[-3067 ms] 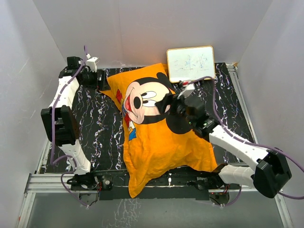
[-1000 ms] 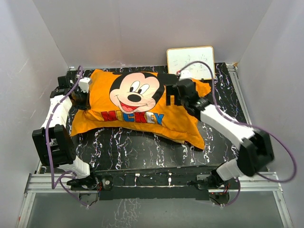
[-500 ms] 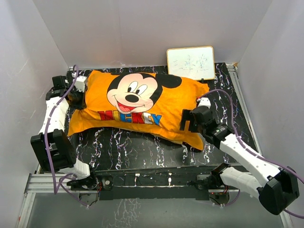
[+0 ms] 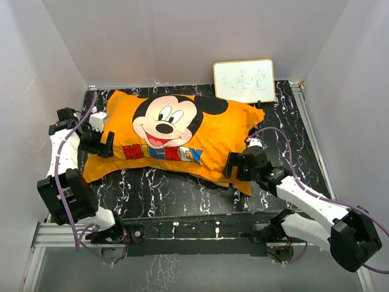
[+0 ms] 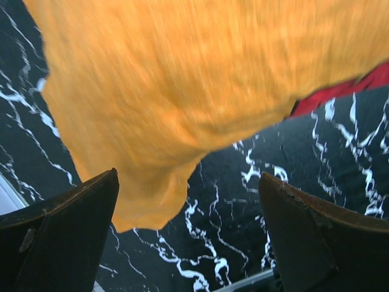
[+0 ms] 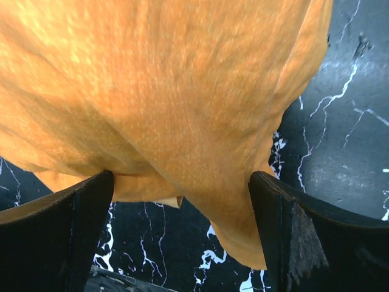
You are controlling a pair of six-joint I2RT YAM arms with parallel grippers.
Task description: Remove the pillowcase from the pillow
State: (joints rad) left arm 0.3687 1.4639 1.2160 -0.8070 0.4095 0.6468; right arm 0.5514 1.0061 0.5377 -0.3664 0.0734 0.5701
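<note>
The orange pillowcase [image 4: 182,131] with the Mickey Mouse face up lies lengthwise across the black marbled table [image 4: 182,194]. It looks stuffed; the white pillow is hidden inside it. My left gripper [image 4: 104,143] is open at the case's left end. In the left wrist view the left gripper [image 5: 188,182] has wide jaws, and a floppy orange corner [image 5: 146,194] hangs just ahead of them, not held. My right gripper [image 4: 234,165] is open at the case's front right corner. In the right wrist view the right gripper [image 6: 181,176] has orange fabric [image 6: 182,109] bulging between its spread fingers.
A small framed whiteboard [image 4: 244,81] leans at the back right, just behind the pillowcase's far corner. White walls close in the table on the left, back and right. The metal rail [image 4: 194,234] with the arm bases runs along the near edge.
My right gripper has come off the pillowcase's far right part and dropped to its front right corner. My left gripper has slid nearer along the left end. The pillowcase shifted slightly left.
</note>
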